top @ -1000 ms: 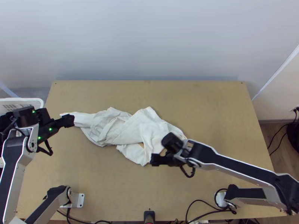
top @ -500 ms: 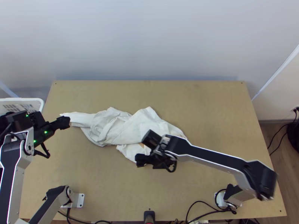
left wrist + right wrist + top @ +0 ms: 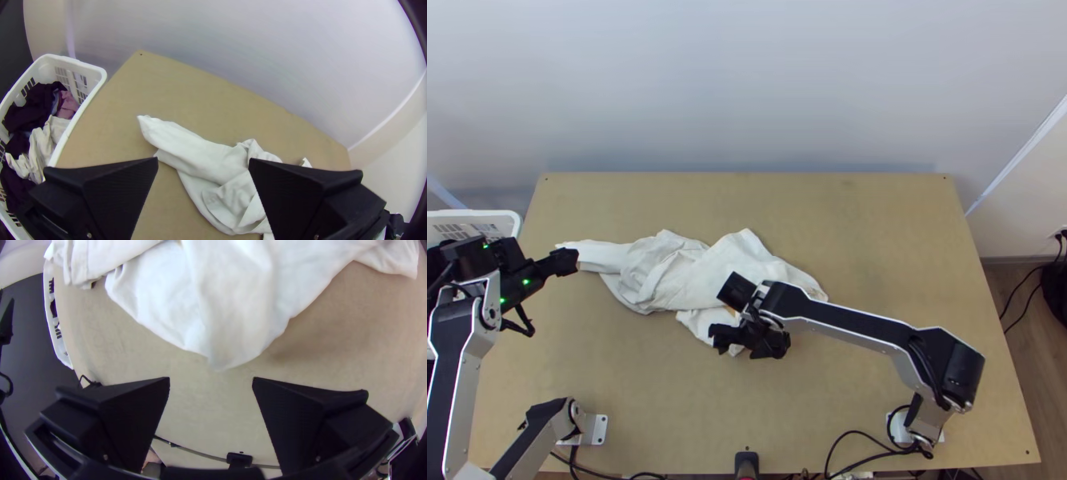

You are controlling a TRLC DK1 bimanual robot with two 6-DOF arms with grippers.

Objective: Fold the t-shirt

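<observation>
The white t-shirt (image 3: 739, 260) lies bunched and creased across the middle of the table, one narrow end pointing left. My left gripper (image 3: 571, 262) is just off that left end. In the left wrist view my left gripper (image 3: 203, 162) is open, the t-shirt (image 3: 191, 153) lying beyond it. At the shirt's near edge, in the top view, is my right gripper (image 3: 717, 340), covering part of the cloth. In the right wrist view my right gripper (image 3: 211, 380) stands open with bare table between its fingers, and a corner of the t-shirt (image 3: 231, 324) hangs or lies just beyond.
A white laundry basket (image 3: 91, 71) holding dark, pink and cream clothes stands off the table's left side. Bare tabletop (image 3: 875, 232) stretches right of the shirt and also along the near side. Cables (image 3: 859, 432) run along the near edge.
The right gripper has moved left along the shirt's near edge, its arm bending. My left gripper shifted slightly left, away from the shirt's end. The shirt lies much as before.
</observation>
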